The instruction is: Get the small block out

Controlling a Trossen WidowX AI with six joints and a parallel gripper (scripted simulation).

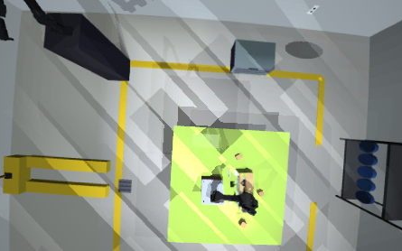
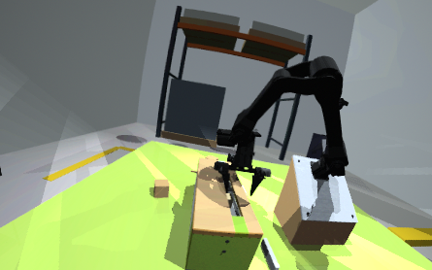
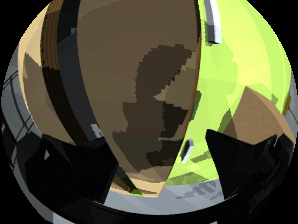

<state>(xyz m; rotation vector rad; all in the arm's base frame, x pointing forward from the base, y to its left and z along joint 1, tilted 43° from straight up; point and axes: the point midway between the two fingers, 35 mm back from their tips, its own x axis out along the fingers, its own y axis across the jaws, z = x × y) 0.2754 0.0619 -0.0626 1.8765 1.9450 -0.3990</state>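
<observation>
The long tan box (image 2: 218, 214) (image 1: 247, 180) (image 3: 133, 50) lies on the green table (image 2: 97, 228) (image 1: 190, 153). A dark slot (image 2: 233, 199) (image 3: 65, 63) runs along its top. The block on the shelf inside is hidden in every view. My gripper (image 2: 241, 178) (image 1: 247, 199) (image 3: 153, 163) is open and empty. It hangs just above the far end of the box top, one finger over the top near the slot, the other out past the box's side edge. The box top fills most of the wrist view.
The arm's base block (image 2: 315, 209) (image 1: 211, 190) stands close to the right of the box. Three small tan cubes (image 1: 238, 156) (image 1: 260, 192) (image 1: 242, 221) lie on the table; one shows in the exterior view (image 2: 161, 187). A grey bar lies beside the box.
</observation>
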